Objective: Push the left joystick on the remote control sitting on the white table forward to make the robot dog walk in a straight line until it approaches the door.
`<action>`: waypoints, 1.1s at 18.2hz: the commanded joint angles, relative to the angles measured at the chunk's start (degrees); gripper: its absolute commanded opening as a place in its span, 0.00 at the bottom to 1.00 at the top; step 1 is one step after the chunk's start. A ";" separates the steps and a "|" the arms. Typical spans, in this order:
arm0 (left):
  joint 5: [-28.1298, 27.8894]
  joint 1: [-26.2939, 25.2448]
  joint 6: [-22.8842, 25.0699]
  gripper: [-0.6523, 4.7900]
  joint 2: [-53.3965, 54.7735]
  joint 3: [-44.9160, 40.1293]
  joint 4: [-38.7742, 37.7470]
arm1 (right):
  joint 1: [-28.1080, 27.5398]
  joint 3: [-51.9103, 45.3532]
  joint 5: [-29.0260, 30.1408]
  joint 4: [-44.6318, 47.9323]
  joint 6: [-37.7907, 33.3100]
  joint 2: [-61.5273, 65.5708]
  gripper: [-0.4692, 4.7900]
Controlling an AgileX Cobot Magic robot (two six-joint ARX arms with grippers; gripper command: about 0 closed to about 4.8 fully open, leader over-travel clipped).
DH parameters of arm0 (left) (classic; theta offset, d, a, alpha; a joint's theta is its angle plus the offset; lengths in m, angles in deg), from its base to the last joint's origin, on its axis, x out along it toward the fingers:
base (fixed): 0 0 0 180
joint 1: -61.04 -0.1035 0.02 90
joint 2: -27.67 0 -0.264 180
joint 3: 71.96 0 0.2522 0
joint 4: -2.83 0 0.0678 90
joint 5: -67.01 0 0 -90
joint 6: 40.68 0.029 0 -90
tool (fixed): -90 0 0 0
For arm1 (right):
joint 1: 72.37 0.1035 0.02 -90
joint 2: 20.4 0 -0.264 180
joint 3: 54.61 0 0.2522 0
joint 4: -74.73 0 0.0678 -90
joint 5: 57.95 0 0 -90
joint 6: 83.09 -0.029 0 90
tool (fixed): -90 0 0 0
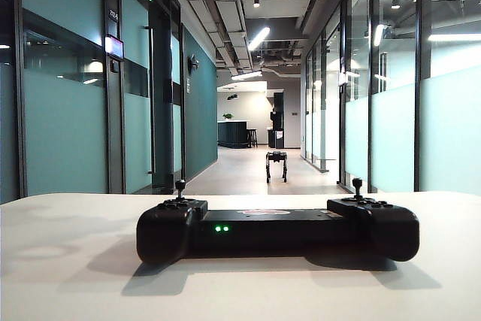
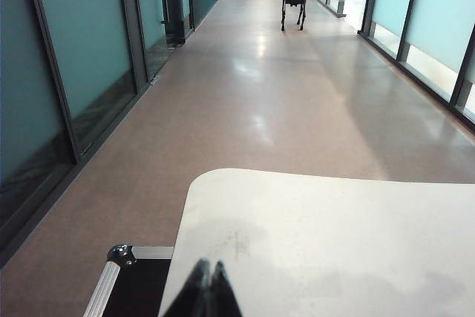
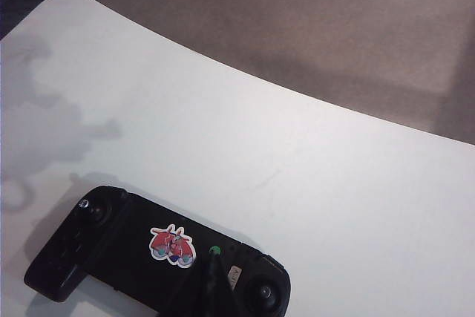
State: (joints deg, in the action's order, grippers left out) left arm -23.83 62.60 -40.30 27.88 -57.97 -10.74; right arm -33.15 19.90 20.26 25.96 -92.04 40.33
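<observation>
Long glass-walled corridor under an open, industrial ceiling

Teal frosted glass panels (image 1: 64, 103) in dark frames line the left of the frame; paler glass partitions (image 1: 394, 95) run down the right. A polished beige floor (image 2: 274, 87) reflects the lights and stretches to a bright room in the middle distance, where a dark bar unit (image 1: 233, 134) with stools stands. Exposed ducts and pipes (image 1: 225, 5) cross the upper part of the frame, with strip lights (image 1: 259, 37) glowing. A metal-edged black case (image 2: 126, 283) sits at the lower left of the left wrist view.
</observation>
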 commanded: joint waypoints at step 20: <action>-0.02 0.02 0.04 0.11 0.02 0.17 0.55 | -5.31 -6.25 -2.43 13.62 17.40 -5.81 0.08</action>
State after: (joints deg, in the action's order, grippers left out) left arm -23.85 62.60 -40.30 27.88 -57.97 -10.74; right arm -37.56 14.76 17.74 34.75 -79.67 35.66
